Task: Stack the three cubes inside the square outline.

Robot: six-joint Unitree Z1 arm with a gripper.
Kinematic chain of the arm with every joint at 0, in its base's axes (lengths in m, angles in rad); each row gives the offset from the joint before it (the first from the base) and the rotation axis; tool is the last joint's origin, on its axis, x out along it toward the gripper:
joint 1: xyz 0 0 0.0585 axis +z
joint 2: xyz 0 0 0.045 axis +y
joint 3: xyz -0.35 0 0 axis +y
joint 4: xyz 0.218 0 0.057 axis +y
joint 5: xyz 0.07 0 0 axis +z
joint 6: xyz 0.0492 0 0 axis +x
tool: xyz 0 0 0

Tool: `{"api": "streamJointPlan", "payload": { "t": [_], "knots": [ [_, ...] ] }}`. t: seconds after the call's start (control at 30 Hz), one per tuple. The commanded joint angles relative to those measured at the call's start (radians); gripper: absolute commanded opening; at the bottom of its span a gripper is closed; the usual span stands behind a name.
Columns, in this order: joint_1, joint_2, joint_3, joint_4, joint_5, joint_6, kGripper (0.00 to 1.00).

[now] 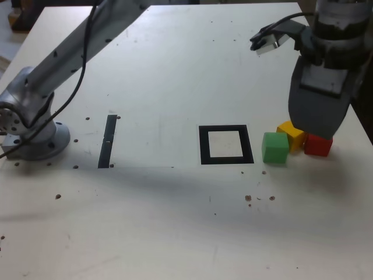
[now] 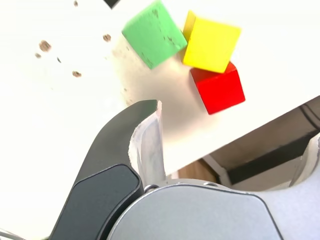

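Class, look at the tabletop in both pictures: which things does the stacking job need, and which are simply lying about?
Needed for the job:
- green cube
- yellow cube
- red cube
- square outline, nothing in it yet
- tool, open above the cubes

Just lying about:
- thin black strip, toward the exterior view's left
- small dark specks on the table

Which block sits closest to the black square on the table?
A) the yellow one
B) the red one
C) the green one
C: in the exterior view the green block lies just beside the square, with the yellow and red ones farther off.
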Motion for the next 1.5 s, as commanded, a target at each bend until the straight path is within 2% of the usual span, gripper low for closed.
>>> {"api": "streamJointPlan", "payload": {
  "t": [0.0, 0.2, 0.57, 0.87, 0.97, 1.13, 1.2, 1.33, 1.47],
  "knots": [
    [-0.002, 0.019, -0.026, 0.014, -0.001, -0.024, 1.00],
    [-0.007, 0.064, -0.102, 0.014, -0.012, -0.068, 1.00],
    [-0.010, 0.118, -0.137, 0.014, 0.047, -0.146, 1.00],
    [-0.010, 0.170, -0.187, 0.013, 0.054, -0.193, 1.00],
    [-0.002, 0.188, -0.203, 0.012, 0.037, -0.194, 1.00],
    [0.036, 0.203, -0.204, 0.013, -0.050, -0.195, 1.00],
    [0.048, 0.206, -0.204, 0.013, -0.073, -0.194, 1.00],
    [0.061, 0.210, -0.205, 0.013, -0.079, -0.194, 1.00],
    [0.069, 0.214, -0.207, 0.013, -0.065, -0.194, 1.00]
  ]
}}
